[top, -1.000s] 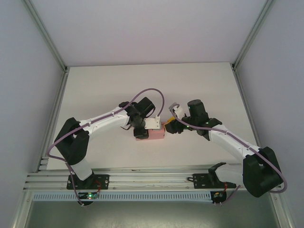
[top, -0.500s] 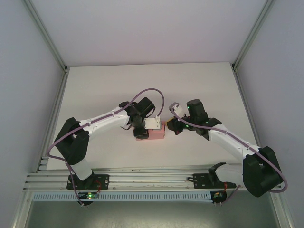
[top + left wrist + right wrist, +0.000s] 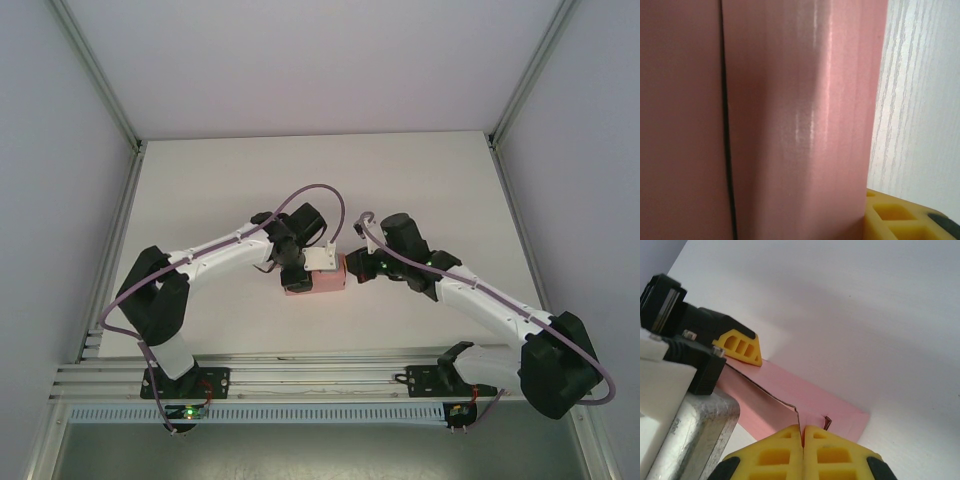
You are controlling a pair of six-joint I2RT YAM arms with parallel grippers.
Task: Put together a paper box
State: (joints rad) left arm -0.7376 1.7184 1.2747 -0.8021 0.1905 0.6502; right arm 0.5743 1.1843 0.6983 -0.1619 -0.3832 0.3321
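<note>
At the counter's (image 3: 220, 180) middle, the pink box (image 3: 325, 283) sits gripped across by the left claw (image 3: 305, 268). Right claw (image 3: 802, 440) clenched tight, tips at box's end flap. Risk: shoving w/ shut tips could crease thin card or slide box out of left's hold.

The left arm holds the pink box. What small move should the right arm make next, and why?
Probably nudge the right gripper gently toward the paper box, to press its end in. Its jaws are closed at that end, where a seam gapes and a small tab sticks up, while the left gripper clamps the box.
</note>
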